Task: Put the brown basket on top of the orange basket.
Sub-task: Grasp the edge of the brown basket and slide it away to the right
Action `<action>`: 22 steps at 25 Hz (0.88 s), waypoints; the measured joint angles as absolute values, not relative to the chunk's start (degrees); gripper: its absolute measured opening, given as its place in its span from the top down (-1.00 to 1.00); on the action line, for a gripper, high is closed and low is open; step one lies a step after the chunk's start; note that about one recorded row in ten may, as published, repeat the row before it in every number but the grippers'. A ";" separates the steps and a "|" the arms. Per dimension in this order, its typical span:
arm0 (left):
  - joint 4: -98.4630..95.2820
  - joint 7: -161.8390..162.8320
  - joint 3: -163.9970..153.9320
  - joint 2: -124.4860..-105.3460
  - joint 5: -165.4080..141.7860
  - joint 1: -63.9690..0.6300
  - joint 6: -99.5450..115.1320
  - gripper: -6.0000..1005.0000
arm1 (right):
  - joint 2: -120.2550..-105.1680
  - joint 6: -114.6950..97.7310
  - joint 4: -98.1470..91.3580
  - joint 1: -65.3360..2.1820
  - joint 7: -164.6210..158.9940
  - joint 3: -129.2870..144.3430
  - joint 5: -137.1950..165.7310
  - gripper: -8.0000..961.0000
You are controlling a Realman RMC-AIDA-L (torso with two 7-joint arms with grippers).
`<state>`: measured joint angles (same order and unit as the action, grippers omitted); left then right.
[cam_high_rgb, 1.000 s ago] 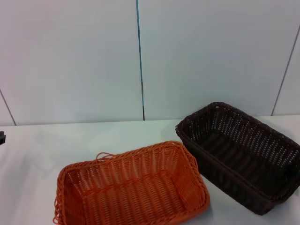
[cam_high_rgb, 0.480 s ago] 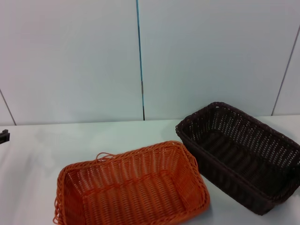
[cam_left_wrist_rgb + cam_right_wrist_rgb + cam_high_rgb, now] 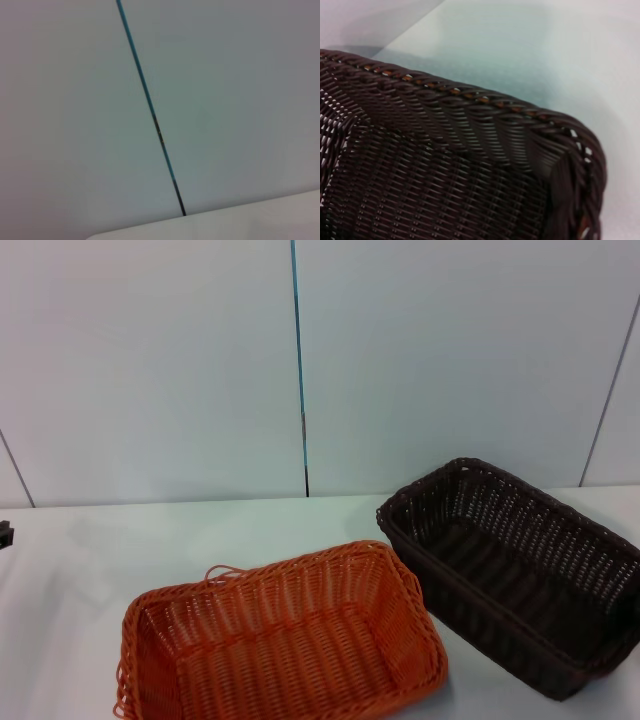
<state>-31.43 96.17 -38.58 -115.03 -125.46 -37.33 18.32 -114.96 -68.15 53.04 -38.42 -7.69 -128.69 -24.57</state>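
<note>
The orange basket [image 3: 285, 640] stands open side up on the white table at the front, left of centre, with a loose strand [image 3: 222, 571] sticking up at its far rim. The brown basket [image 3: 510, 565] stands to its right, close beside it, turned at an angle. The right wrist view looks from close up onto the brown basket's braided rim [image 3: 485, 102] and into its inside, and shows no fingers. A small dark part of my left gripper [image 3: 4, 532] shows at the left edge of the head view, far from both baskets.
The white table [image 3: 120, 550] runs back to a pale panelled wall [image 3: 150, 370] with a blue seam [image 3: 298, 360]. The left wrist view shows only that wall [image 3: 225, 100] and a strip of the table's edge [image 3: 250, 222].
The dark part of my left gripper at the left edge came a little further in and drew back again. The brown basket has shifted very slightly to the right. The orange basket has not moved.
</note>
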 joint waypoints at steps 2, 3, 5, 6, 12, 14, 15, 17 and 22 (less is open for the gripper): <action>-31.08 96.10 -38.75 -115.01 -125.47 -37.41 17.71 -0.72 | -114.96 -67.97 52.42 -38.42 -7.67 -128.68 -24.55 -0.25; -30.92 96.09 -38.88 -115.01 -125.47 -37.44 17.34 -0.70 | -114.96 -67.87 52.22 -38.42 -7.67 -128.64 -24.56 -0.18; -30.69 96.06 -39.02 -114.98 -125.48 -37.48 16.88 -0.66 | -115.00 -67.44 51.78 -38.42 -7.65 -128.44 -24.55 -0.05; -30.62 96.04 -39.04 -114.96 -125.48 -37.51 16.82 -0.64 | -115.04 -67.24 51.65 -38.42 -7.65 -128.36 -24.56 0.02; -30.25 95.89 -39.20 -114.75 -125.52 -37.63 16.78 -0.64 | -115.53 -65.06 51.33 -38.40 -7.95 -128.64 -24.51 0.38; -30.06 95.83 -39.20 -114.69 -125.56 -37.67 16.77 -0.64 | -115.67 -64.50 51.27 -38.41 -8.01 -128.65 -24.51 0.50; -29.92 95.80 -39.20 -114.64 -125.58 -37.69 16.71 -0.64 | -115.71 -64.06 50.96 -38.41 -8.06 -128.67 -24.51 0.52; -29.72 95.68 -39.20 -114.59 -125.59 -37.72 16.47 -0.64 | -115.72 -63.94 50.87 -38.40 -8.08 -128.68 -24.51 0.57; -28.98 94.81 -39.20 -114.51 -125.60 -38.14 15.33 -0.64 | -115.75 -63.55 50.72 -38.40 -8.25 -128.83 -24.52 0.62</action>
<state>-28.98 94.81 -39.20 -114.51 -125.60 -38.14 15.33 -115.75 -63.55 50.72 -38.40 -8.25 -128.83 -24.52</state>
